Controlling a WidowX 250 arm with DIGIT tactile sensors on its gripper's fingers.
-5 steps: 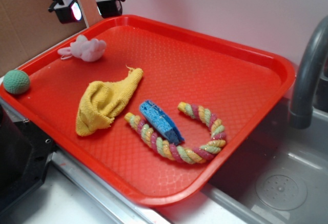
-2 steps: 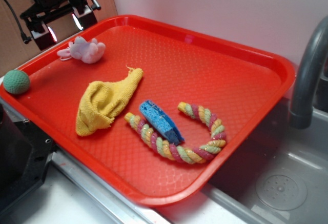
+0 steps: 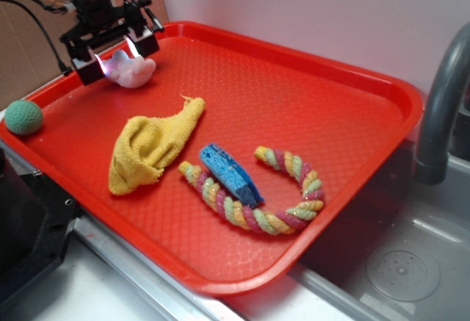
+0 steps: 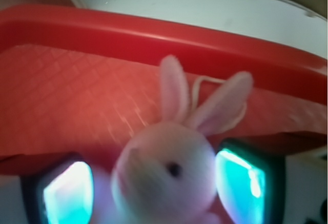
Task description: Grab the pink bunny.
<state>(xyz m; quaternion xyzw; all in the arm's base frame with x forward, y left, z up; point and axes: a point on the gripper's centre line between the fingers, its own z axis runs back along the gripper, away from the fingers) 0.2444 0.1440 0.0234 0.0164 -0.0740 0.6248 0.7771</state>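
The pink bunny (image 3: 136,72) lies in the far left corner of the red tray (image 3: 316,108). My gripper (image 3: 113,56) has come down over it and stands open, with one lit finger on each side. In the wrist view the bunny's pale head (image 4: 166,170) fills the gap between the left pad (image 4: 67,196) and the right pad (image 4: 242,180). Its ears point toward the tray rim (image 4: 154,34). The right pad stands very close to the head, and the bunny's lower body is out of frame.
A yellow cloth (image 3: 150,143) lies mid-tray. A blue sponge (image 3: 230,173) rests on a twisted rope toy (image 3: 257,211) nearer the front. A green ball (image 3: 23,117) sits at the tray's left rim. The grey faucet (image 3: 440,101) and sink (image 3: 396,269) are on the right.
The gripper has travelled from behind the tray's far corner and dropped down over the bunny, so its fingers now straddle it. The bunny has stayed in place.
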